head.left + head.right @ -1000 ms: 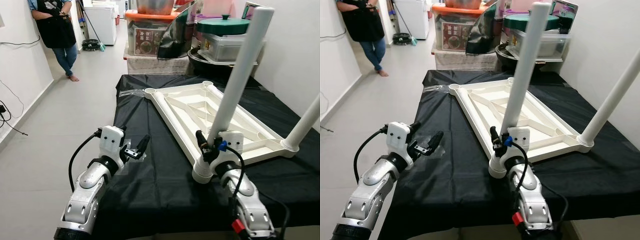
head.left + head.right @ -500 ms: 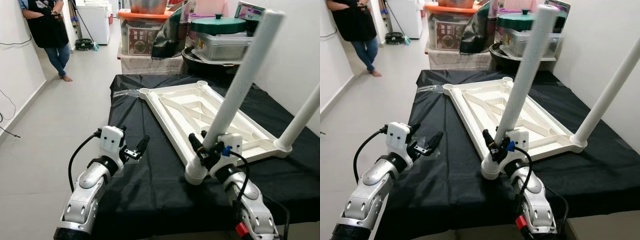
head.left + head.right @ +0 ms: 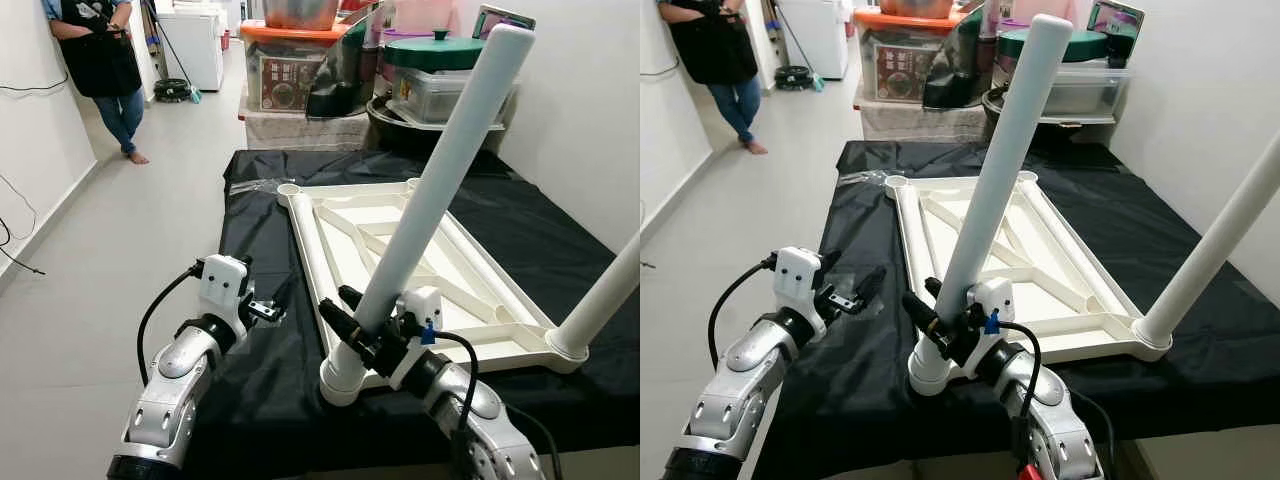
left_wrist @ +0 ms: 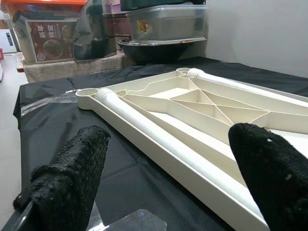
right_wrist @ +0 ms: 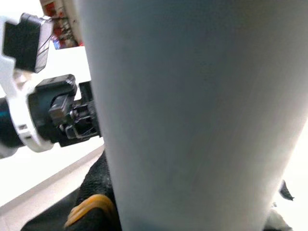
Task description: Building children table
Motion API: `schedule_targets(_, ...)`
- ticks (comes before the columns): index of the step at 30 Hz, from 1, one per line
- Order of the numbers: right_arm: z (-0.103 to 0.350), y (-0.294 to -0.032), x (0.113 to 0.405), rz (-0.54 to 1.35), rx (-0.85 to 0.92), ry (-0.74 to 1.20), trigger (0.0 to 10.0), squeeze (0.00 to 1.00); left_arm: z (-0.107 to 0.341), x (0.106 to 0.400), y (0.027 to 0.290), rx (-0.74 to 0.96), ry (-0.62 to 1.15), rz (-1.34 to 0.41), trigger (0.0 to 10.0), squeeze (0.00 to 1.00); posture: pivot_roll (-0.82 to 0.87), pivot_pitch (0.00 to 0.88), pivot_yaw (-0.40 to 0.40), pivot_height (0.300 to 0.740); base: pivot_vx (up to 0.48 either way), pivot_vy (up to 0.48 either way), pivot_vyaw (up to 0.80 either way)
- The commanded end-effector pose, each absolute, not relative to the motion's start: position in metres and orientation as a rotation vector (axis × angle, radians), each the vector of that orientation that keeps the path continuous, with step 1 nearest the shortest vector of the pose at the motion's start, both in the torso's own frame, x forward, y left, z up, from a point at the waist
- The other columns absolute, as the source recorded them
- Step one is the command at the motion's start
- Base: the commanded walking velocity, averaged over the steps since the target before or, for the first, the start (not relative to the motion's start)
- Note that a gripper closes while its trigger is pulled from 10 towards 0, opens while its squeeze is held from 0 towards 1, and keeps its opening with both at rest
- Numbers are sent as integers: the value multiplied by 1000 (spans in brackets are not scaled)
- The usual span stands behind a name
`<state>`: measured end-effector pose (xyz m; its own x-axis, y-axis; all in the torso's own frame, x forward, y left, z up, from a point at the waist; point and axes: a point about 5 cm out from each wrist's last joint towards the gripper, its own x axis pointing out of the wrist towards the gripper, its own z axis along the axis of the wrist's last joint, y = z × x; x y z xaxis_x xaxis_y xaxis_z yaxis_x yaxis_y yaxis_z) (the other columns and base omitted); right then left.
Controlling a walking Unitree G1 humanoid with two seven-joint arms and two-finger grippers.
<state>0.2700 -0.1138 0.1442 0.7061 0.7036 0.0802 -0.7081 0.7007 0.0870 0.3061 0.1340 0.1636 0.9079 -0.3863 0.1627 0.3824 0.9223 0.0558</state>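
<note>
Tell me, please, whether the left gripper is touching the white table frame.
Apart. In the left wrist view the left gripper is open, with black cloth showing between its fingers and the table frame lying beyond them.

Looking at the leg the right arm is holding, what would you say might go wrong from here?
1. The long white plastic leg leans in the near corner socket while the right gripper grips it low down; it may be seated crooked and jam or pop out.
2. That corner of the upturned white tabletop frame sits close to the black-covered table's front edge, so pushing could slide it off.
3. The left gripper hovers open, leaving the frame unbraced.
</note>
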Motion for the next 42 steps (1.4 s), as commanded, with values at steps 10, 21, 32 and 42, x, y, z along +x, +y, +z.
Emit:
schedule_targets(10, 128, -124, 275, 892, 38, 83, 10000, 0, 160, 307, 138, 31, -159, -381, 10000, 0, 64, 0, -86, 740, 0, 0, 0)
schedule_targets(21, 123, -116, 267, 1036, 40, 107, 10000, 0, 159, 304, 140, 27, -154, -372, 10000, 0, 77, 0, -95, 740, 0, 0, 0)
schedule_targets(32, 133, -117, 279, 1126, -26, 96, 10000, 0, 159, 303, 138, 26, -152, -378, 10000, 0, 79, 0, -103, 740, 0, 0, 0)
schedule_targets(42, 135, -119, 282, 1148, -20, 100, 10000, 0, 157, 301, 139, 23, -148, -373, 10000, 0, 80, 0, -113, 740, 0, 0, 0)
